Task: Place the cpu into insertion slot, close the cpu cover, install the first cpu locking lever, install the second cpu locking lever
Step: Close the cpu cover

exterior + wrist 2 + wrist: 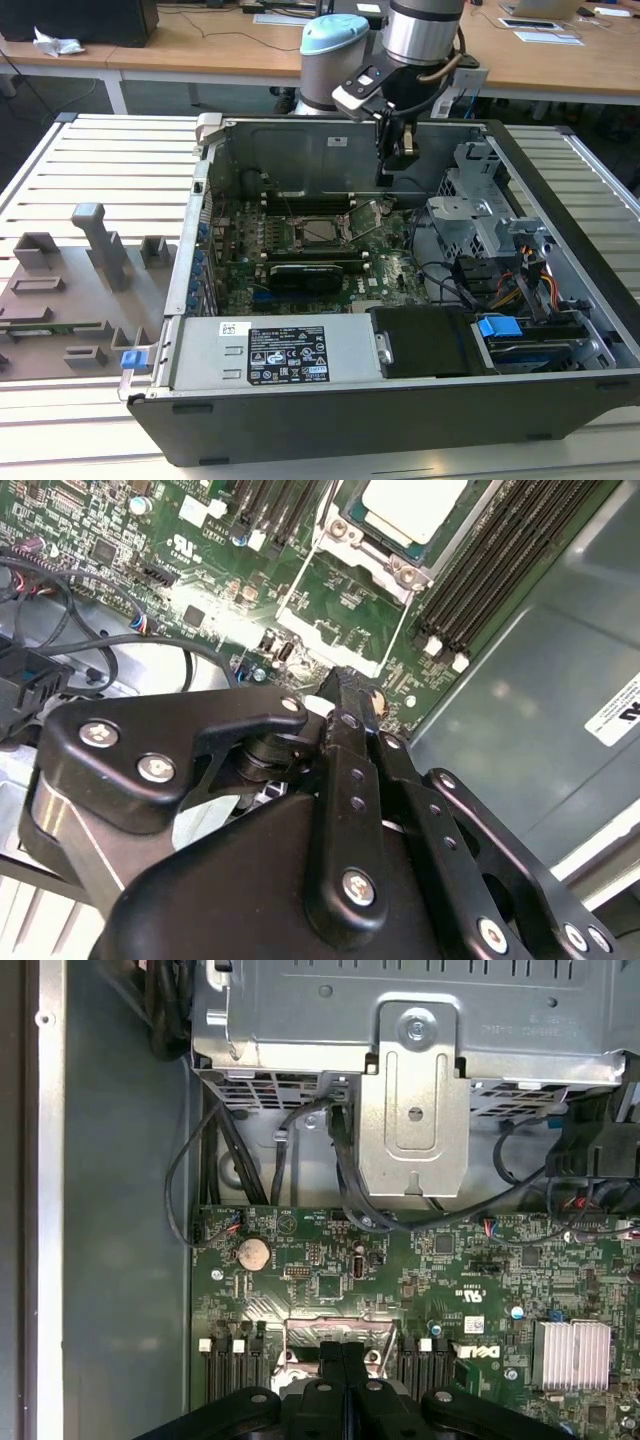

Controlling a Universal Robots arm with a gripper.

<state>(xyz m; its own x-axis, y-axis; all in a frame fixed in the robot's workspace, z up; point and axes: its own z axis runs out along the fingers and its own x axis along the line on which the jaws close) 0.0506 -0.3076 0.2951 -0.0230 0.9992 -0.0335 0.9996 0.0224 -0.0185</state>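
Standing by the open computer case (400, 420), the thing to watch is the small gap between the gripper (345, 683) and the cpu cover (325, 630). The fingers are pressed together into one narrow black tip and pinch nothing. In the second wrist view that tip hangs just over the cover's free end, close to it but, as far as I can tell, not touching. The cover is swung open. It appears to be hinged at the insertion slot (395, 565) and reaches out from there towards the gripper. Its long axis therefore runs straight from the slot to the fingertip, with the free end pointing at the fingers and the green board (200, 540) showing through its square cut-out. The cpu (415, 505) sits flat in the slot beyond the hinge, silver top up, its edges square with the long black memory slots (490, 570) flanking it. In the exterior view the slot lies in the board's far half, not far from the case's rear wall. The gripper hangs above the board on the exterior view's right of the slot, towards the metal drive cage (480, 215). I'd judge the chip step done and the cover to be the thing in hand. I cannot make out for certain how the two locking levers stand.
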